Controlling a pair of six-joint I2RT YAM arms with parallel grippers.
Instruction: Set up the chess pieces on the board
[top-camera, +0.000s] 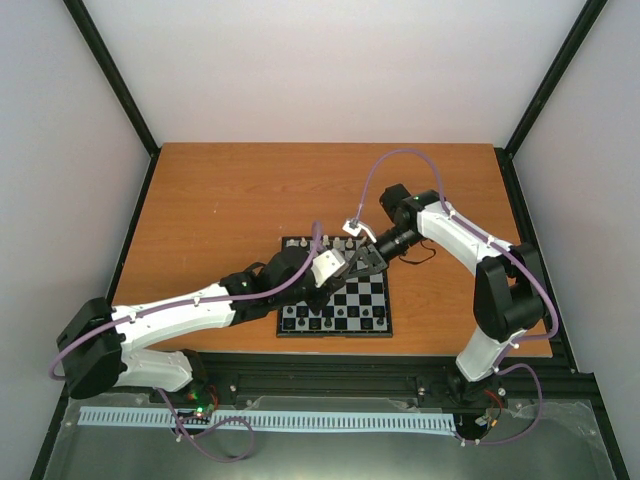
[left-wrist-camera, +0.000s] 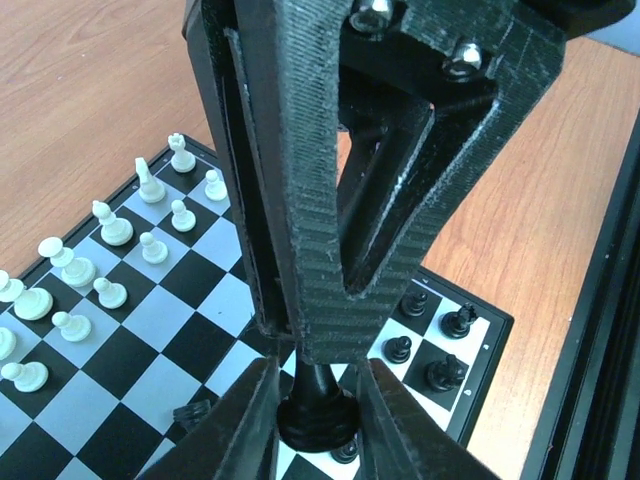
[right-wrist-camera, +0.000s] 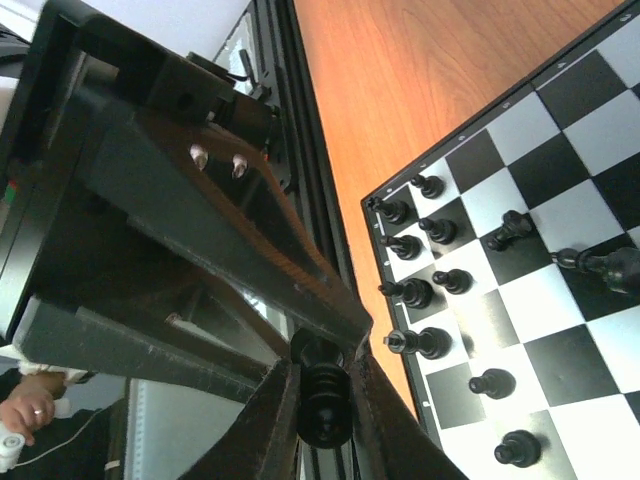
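The board (top-camera: 335, 334) lies at the table's near middle, and both grippers meet above it. My left gripper (left-wrist-camera: 315, 400) is shut on the round base of a black chess piece (left-wrist-camera: 316, 415). My right gripper (right-wrist-camera: 323, 400) is shut on the ridged upper part of that same piece (right-wrist-camera: 325, 415), its fingers (left-wrist-camera: 330, 250) coming down from above in the left wrist view. White pieces (left-wrist-camera: 110, 230) stand in two rows along the far side. Black pieces (right-wrist-camera: 420, 290) stand along the near edge. One black piece (right-wrist-camera: 610, 268) lies on its side on the board.
A black aluminium rail (top-camera: 330, 365) runs along the table's near edge in front of the board. Bare orange-brown tabletop (top-camera: 250, 190) surrounds the board. Purple cables (top-camera: 400, 155) loop off both arms. A person's hand (right-wrist-camera: 30, 415) shows beyond the rail.
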